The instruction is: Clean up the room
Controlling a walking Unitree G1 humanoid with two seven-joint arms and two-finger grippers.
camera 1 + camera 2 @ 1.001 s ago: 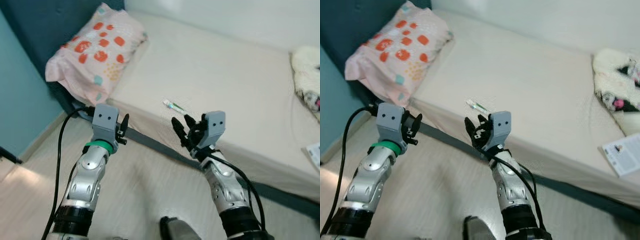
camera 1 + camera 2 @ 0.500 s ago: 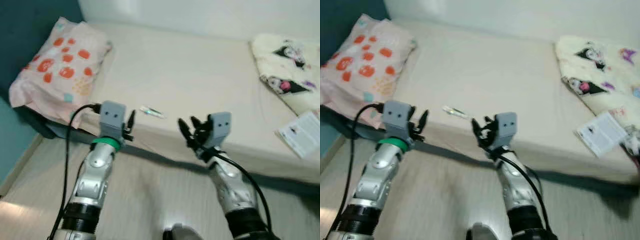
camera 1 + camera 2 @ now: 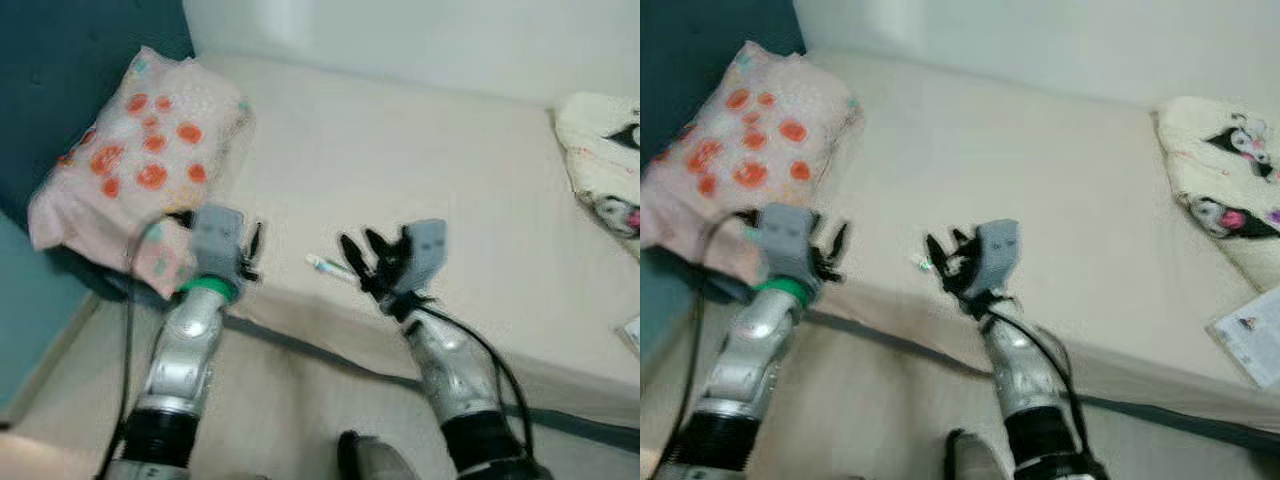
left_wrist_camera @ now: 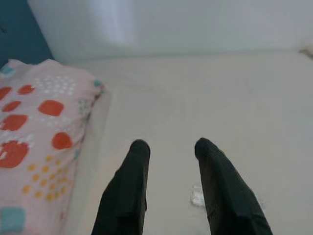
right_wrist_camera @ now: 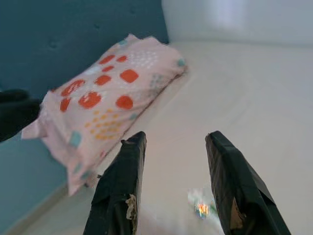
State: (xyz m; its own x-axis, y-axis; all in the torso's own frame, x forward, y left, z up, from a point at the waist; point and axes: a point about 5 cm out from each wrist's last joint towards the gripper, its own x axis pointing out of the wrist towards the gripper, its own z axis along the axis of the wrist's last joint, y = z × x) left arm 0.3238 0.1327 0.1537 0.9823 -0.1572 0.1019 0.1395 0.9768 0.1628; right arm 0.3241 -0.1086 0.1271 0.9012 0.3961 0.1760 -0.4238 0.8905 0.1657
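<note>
Status: cleanup is at an early stage; nothing is yet grasped.

1. Target item. A small wrapper-like object (image 3: 327,266) lies on the bed (image 3: 420,170) near its front edge, between the two arms. It is blurred; its exact type cannot be determined.
2. Right hand (image 3: 372,262). It is raised over the bed edge with its fingers spread and released, holding nothing. The object sits just beside it at its 9 o'clock. In the right wrist view the object (image 5: 201,204) lies ahead, between the two black fingers (image 5: 120,196).
3. Left hand (image 3: 250,255). It is raised near the bed edge, fingers parted and empty. The pillow (image 3: 140,170) is at its 10 o'clock.
4. Remaining items. A patterned blanket (image 3: 1230,190) at 2 o'clock and a leaflet (image 3: 1255,335) at 3 o'clock remain on the bed.

Judgement: the object, then the other items, remain to be collected.
</note>
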